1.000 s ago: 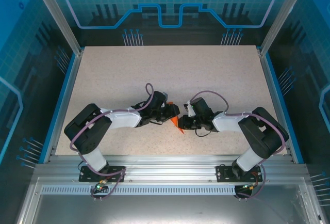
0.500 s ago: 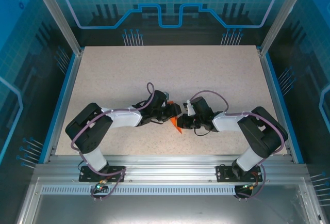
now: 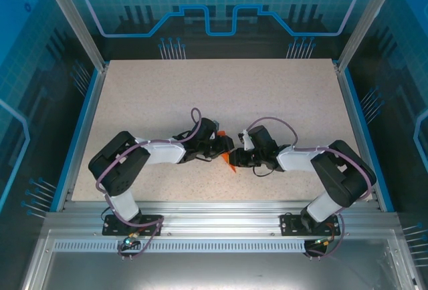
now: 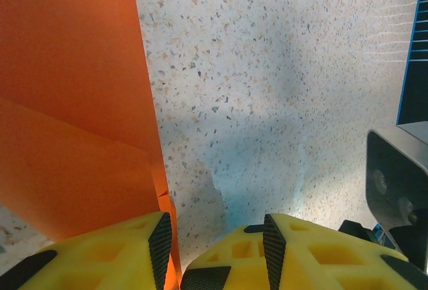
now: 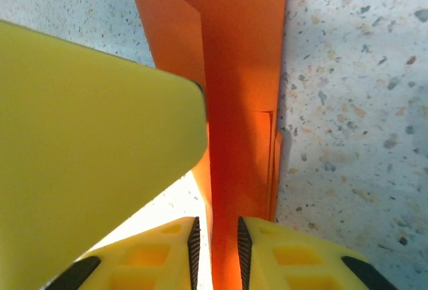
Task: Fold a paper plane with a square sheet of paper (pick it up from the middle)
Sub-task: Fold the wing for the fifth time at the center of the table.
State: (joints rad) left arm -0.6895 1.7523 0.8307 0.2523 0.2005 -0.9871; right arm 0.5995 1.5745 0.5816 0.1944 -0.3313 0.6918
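**Top external.** Both arms reach inward and meet over the near-centre of the table [image 3: 221,89]. The left gripper [image 3: 223,148] and right gripper [image 3: 237,158] sit tip to tip. The orange sheet [image 3: 229,164] shows as a small pointed scrap just below them, already folded narrow and not yet a finished dart.

**Left wrist.** Orange sheet [image 4: 67,103] lies flat at left with one diagonal layer over another. Its long straight edge runs down to the left gripper [image 4: 217,226]. Jaws stand apart with bare table between them; the paper edge sits just beside the left pad and is not pinched.

**Right wrist.** A narrow upright fold of the orange sheet [image 5: 234,69] runs between the fingers of the right gripper [image 5: 217,226]. Jaws are drawn close around it. Cannot tell if the pads press the paper or only flank it. A blurred yellow body [image 5: 87,129] at left is probably the other arm's finger.

**Step in hand (judgement).** Setting the centre crease. To do it well:
- keep the layered edges aligned before pressing
- clamp squarely on the fold line
- have the left jaws steady the flat wing so the thin paper neither skews nor tears

**Writing.** No brand, label or legible text on paper, fingers or table.
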